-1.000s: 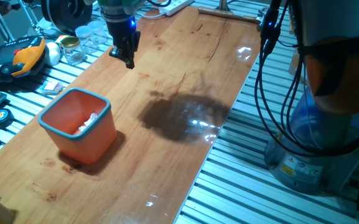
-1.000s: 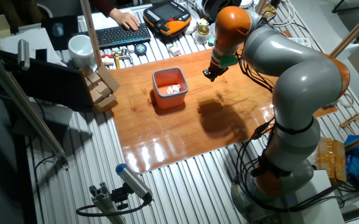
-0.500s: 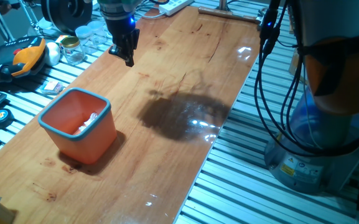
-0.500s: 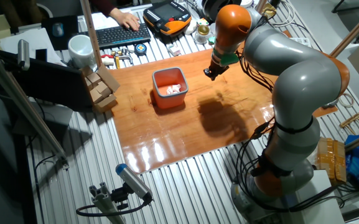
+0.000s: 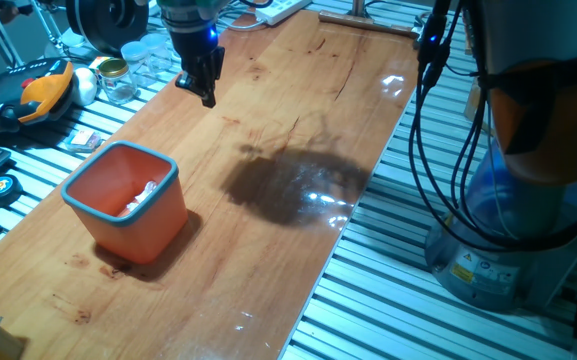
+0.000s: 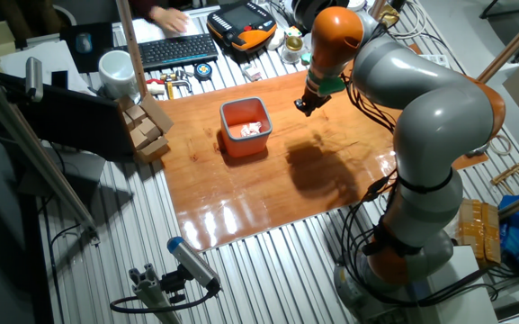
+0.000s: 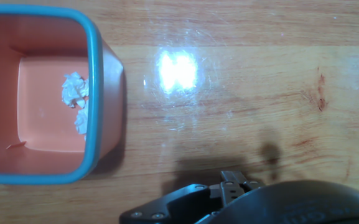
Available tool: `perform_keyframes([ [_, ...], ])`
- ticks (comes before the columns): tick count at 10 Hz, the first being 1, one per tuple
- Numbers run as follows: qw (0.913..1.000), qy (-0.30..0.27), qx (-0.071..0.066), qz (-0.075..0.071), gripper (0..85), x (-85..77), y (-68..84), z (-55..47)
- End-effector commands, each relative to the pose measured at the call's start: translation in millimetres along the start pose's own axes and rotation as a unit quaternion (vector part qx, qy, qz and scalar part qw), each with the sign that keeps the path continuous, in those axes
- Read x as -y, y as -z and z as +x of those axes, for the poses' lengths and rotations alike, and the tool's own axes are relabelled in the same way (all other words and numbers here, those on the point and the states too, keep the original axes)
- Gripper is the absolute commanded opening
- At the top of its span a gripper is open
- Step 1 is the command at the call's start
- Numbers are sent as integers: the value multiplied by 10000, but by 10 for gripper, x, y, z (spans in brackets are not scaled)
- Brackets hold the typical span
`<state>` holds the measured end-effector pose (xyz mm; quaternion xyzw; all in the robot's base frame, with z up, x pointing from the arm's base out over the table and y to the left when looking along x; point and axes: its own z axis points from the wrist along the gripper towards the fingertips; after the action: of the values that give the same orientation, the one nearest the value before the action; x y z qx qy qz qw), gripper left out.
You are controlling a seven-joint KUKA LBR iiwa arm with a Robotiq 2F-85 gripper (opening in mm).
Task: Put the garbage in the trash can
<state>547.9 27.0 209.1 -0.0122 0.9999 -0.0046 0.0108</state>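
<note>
Gripper [image 5: 206,95]: above the wooden table [image 5: 298,120], well apart from the bin; fingers look pressed together, empty.
Surroundings: glass jars [image 5: 118,80], keyboard [image 6: 171,50].
Trash can [image 5: 126,200]: orange, blue-rimmed.
Garbage [image 7: 74,93]: white crumpled scrap on bin floor.

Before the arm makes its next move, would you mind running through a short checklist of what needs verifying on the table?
1. Garbage inside the trash can: ok, white crumpled scraps lie on the bin floor near one wall.
2. Trash can upright on the wooden table: ok, its blue rim faces up.
3. Gripper clear of the bin: ok, it hangs above bare wood to one side of it.
4. Gripper empty: ok, the fingers are closed with nothing between them.
5. Loose scraps left on the wood: ok, none visible in any view.
6. Glass jars out of the way: ok, they stand off the wood beyond its edge.
</note>
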Motion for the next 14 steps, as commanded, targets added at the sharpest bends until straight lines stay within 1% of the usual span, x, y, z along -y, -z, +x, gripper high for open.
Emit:
perform_keyframes([
  [1,10000,-19,1,17,0,1,8,-1],
  [2,10000,-27,24,17,0,1,-3,-5],
  [5,10000,-42,24,9,0,12,-11,-6],
  [8,10000,-27,16,-6,0,28,-30,-31],
  [14,10000,-4,24,2,0,29,-20,-38],
])
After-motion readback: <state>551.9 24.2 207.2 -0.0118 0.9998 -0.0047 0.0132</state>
